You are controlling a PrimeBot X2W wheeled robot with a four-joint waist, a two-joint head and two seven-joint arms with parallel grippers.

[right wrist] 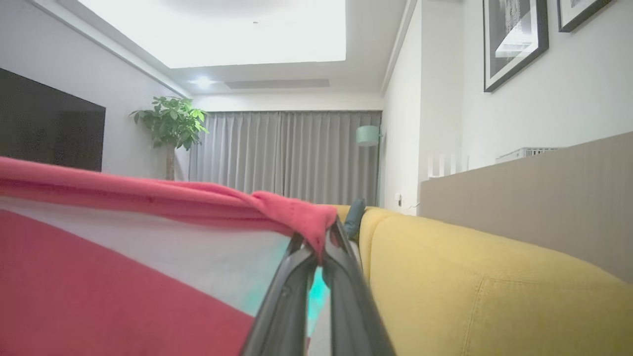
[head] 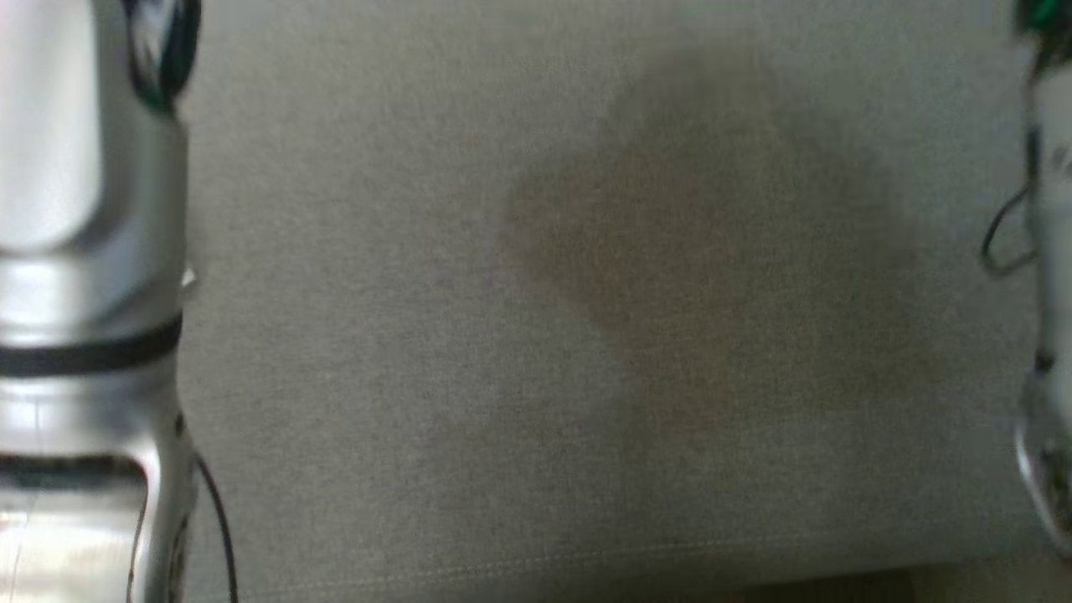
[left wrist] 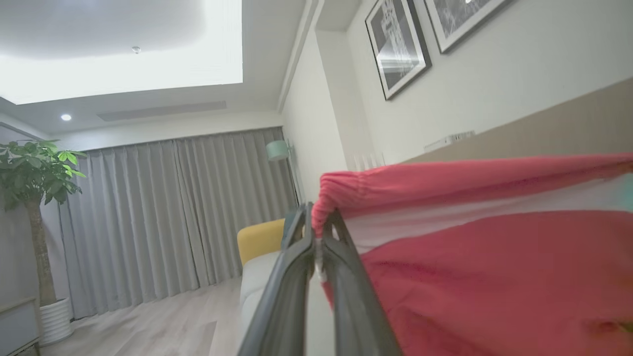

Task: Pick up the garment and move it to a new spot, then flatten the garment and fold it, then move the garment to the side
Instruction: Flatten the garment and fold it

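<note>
Red garment (left wrist: 494, 277) with white band; yellow sofa (right wrist: 494, 296).

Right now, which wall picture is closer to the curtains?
The left framed picture: it hangs between the curtains and the other picture, which the corner cuts off.

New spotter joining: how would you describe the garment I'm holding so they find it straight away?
Find the long yellow sofa along the wall. Beside it the garment is stretched between the left gripper and the right gripper, each shut on its top edge. It is red with a white band and a gathered hem, against yellow upholstery and grey curtains.
</note>
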